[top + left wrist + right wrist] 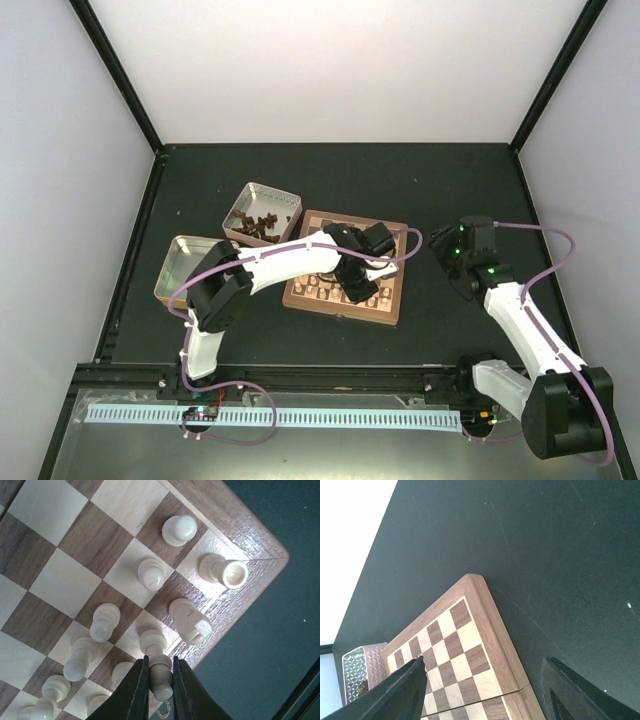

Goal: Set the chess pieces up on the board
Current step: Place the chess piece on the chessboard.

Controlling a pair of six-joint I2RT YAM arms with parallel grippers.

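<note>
The cream piece [153, 641] I am working sits pinched in the left claw [160, 659]. Both dark fingers [135, 690] are pressed against its slim stem. Its wide foot is over the edge row of the board [235, 535], right by the brown border, though I cannot tell whether the foot touches the square.

Just beyond the fingertips and a little to their right is a cream knight [189, 620]. Further out the same way, a cream rook [223, 570] stands on the corner square. Ahead of the claw, three cream pawns [151, 573] stand in the next row in, and more cream men crowd close on the claw's left side.

In the overhead view, well past this claw on the far left side of the board, a tin [275, 190] holds a heap of dark pieces [262, 225]. A second tin [165, 280] lies near the arm's elbow.

The right claw [484, 659] hangs off the board's right edge, over the dark table [560, 555]. Its fingers are spread wide with nothing between them. One bare corner of the board lies ahead of it, toward its left finger.
</note>
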